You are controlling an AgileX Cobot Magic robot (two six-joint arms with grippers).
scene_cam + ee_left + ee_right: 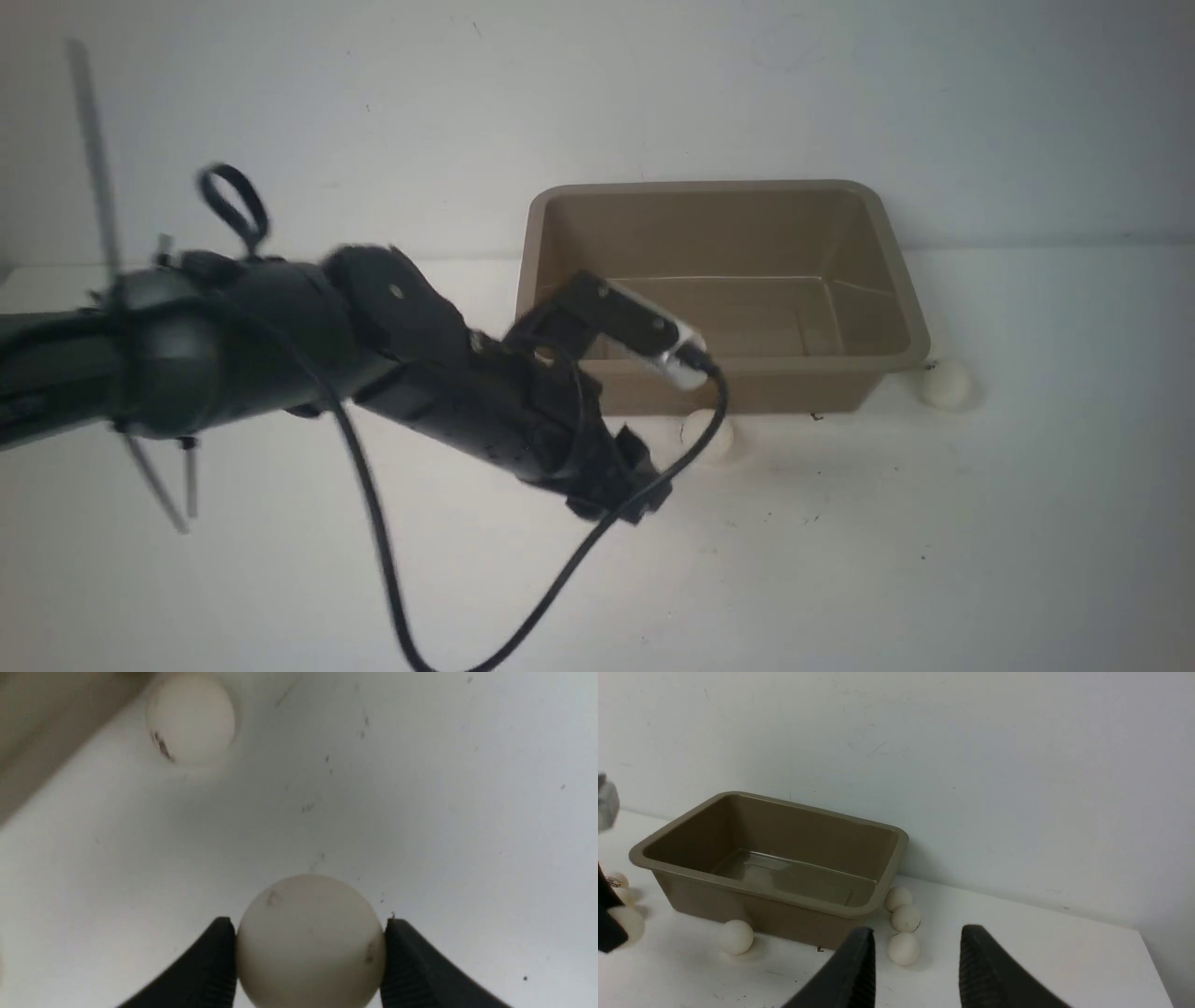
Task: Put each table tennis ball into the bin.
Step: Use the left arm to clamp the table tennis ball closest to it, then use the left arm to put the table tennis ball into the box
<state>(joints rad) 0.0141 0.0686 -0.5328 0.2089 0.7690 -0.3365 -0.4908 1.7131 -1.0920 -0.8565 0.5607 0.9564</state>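
While left pincer (309,933) clamps scuffed matte white table tennis ball (310,947), right pincer (917,935) gapes empty

A white tabletop (934,560) fills the lower part of the front view. It is matte and lightly soiled, with small dark specks (308,807) and faint scuffs scattered over it. A plain white wall (653,84) stands behind it and meets it in a straight seam. Thin scratches (873,746) mark the wall. In the right wrist view, one corner of the tabletop shows against the wall.
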